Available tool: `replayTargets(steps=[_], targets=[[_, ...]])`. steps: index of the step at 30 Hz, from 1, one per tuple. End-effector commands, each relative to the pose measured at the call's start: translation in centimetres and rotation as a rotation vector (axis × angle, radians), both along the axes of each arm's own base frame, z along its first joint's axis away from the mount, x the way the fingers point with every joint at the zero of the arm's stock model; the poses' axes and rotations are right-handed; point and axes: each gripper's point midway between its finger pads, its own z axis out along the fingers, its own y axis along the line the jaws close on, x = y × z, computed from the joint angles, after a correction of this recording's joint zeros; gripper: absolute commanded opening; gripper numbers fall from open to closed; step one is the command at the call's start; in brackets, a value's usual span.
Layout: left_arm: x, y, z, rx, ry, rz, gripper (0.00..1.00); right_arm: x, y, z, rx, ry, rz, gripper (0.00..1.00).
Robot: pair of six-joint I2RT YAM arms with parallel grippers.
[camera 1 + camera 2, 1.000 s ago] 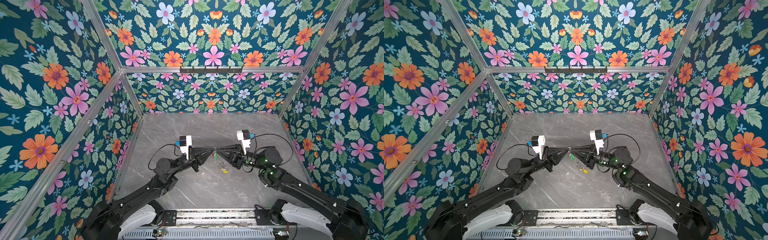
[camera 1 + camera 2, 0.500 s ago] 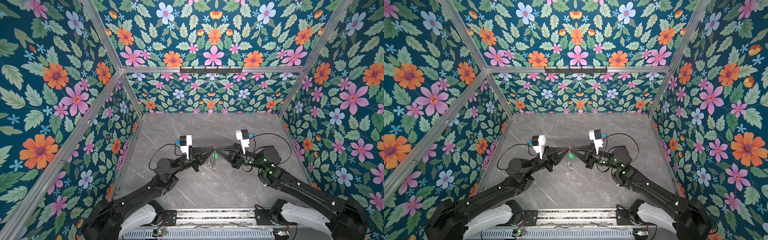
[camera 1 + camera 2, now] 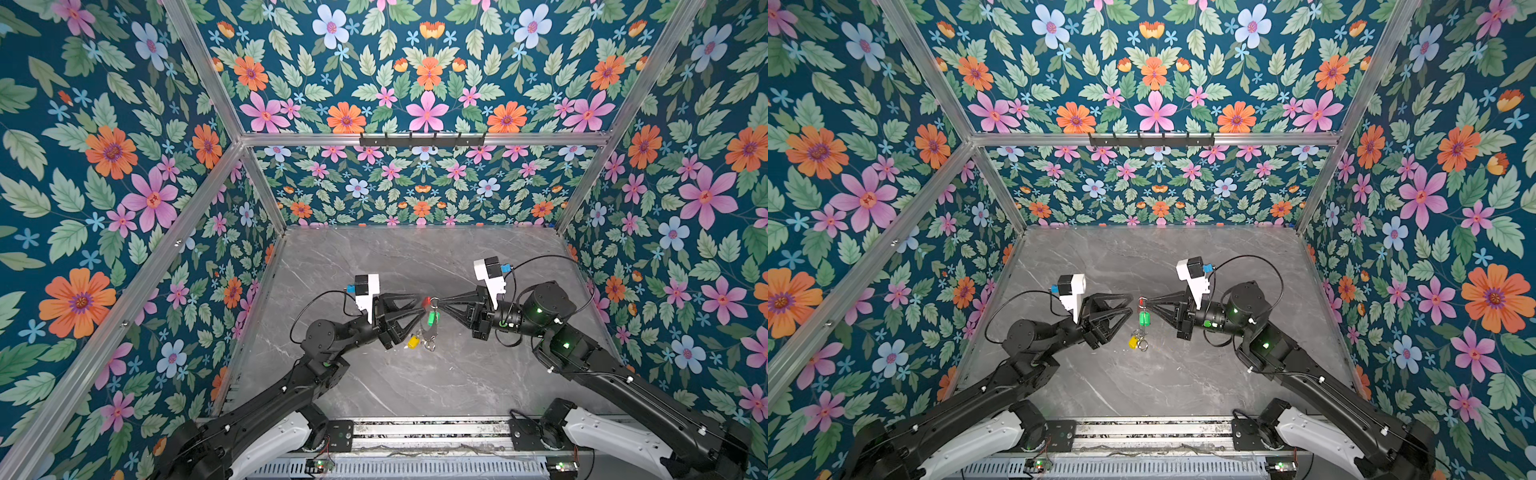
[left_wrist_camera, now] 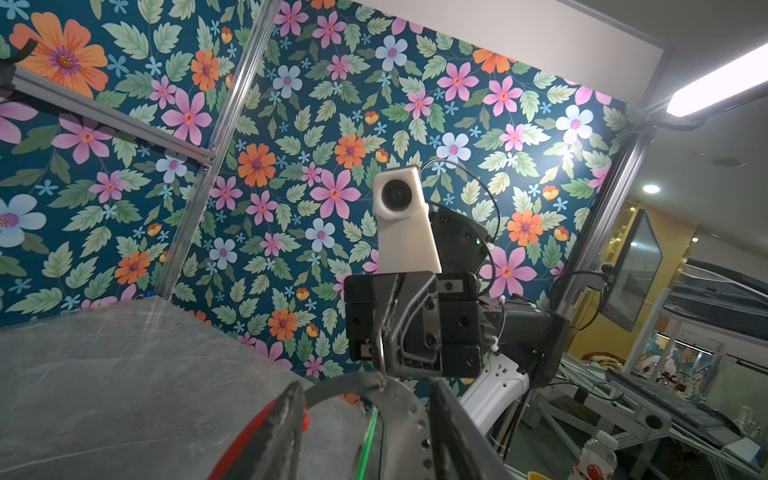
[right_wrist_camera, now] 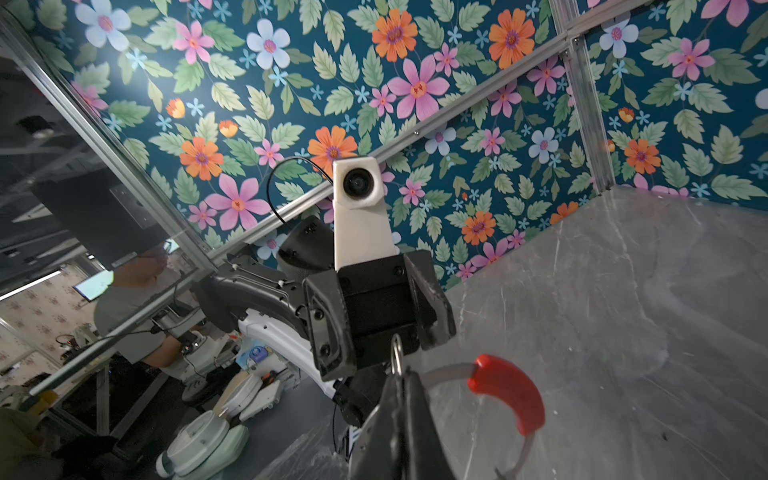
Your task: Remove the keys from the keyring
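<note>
**Two-arm hold above the grey surface (image 3: 407,390).** Your right pincer (image 3: 437,301) was clamped fully shut on the keyring (image 5: 451,371). It gripped the top of the hoop beside a small loop (image 5: 396,353) that stood up out of the closed tips. The hoop hung down from that grip and appeared edge-on in both top views. Its red sleeve (image 5: 513,397) sat on the arc turned toward your left arm.

Your left pincer (image 3: 419,309) stood partly open and held nothing. In the left wrist view its fingers (image 4: 459,436) flanked the sleeved arc. Whether either one brushed the sleeve could not be told.

The green-tagged key (image 3: 432,319) dangled just below the two meeting tips, with its long axis near vertical. The yellow-tagged key (image 3: 412,342) hung lower, beside a cluster of bare loops (image 3: 429,344). It was well above the surface and beneath the left pincer's lower finger. It had no contact with the surface.

Neither key appeared to be off the hoop. The coming move probably fell to your free left pincer, the nearer of the two. Both tags lay below its tips, so it would have needed to drop along the hoop. It could then close across a tag's flat faces while the right pincer kept the hoop steady.
</note>
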Motion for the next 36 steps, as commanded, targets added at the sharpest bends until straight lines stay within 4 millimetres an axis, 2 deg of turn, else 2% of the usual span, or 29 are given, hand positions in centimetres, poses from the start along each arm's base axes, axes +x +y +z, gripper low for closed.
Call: replayTargets(steps=[1, 6, 13, 18, 26, 36], targets=[[0.3, -0.4, -2.1, 0.131, 0.039, 0.021, 0.53, -0.8, -0.4, -3.7, -0.212, 0.024, 0.025, 0.00], [-0.2, -0.8, -3.1, 0.248, 0.058, -0.004, 0.54, -1.4, -1.0, -4.1, -0.346, 0.026, 0.053, 0.00], [-0.4, -1.7, -3.5, 0.305, 0.072, -0.059, 0.53, -1.4, -1.0, -4.1, -0.416, 0.034, 0.076, 0.00], [-0.5, -2.4, -3.7, 0.316, 0.071, -0.101, 0.44, -1.5, -0.8, -4.1, -0.428, 0.040, 0.096, 0.00], [-1.3, -3.1, -3.6, 0.309, 0.059, -0.182, 0.38, -1.4, -0.5, -4.2, -0.439, 0.040, 0.108, 0.00], [-1.8, -3.0, -3.1, 0.268, 0.043, -0.215, 0.15, -1.1, -0.3, -3.9, -0.427, 0.031, 0.102, 0.00]])
